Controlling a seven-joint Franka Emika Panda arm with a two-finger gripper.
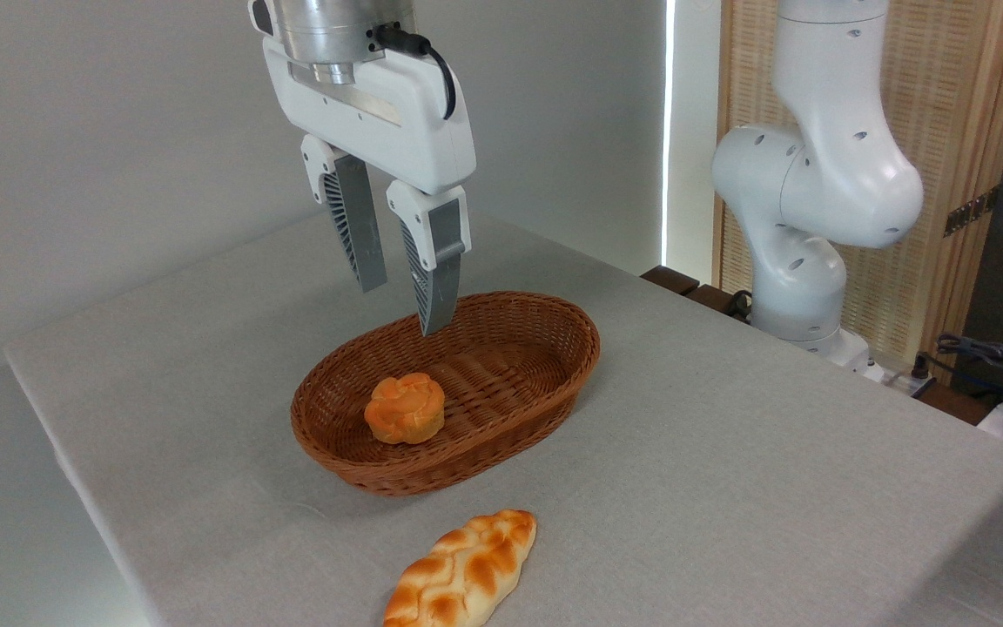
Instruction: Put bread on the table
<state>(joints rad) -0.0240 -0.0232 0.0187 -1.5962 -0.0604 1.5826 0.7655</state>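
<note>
claw (401,306) released, empty, pointing down | hangs above basket (545,383) | bread (404,408) inside basket

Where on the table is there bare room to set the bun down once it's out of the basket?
The grey table lies bare right of the wicker basket, out to the right edge. Another bare patch runs left of the basket to the left edge. It is tighter in front, where the braided loaf lies near the basket's front rim. The bun sits inside; the open gripper hangs above.

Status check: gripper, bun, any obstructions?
Gripper open, empty, above brown wicker basket. Small round orange bun inside basket, untouched. Nothing between.
</note>
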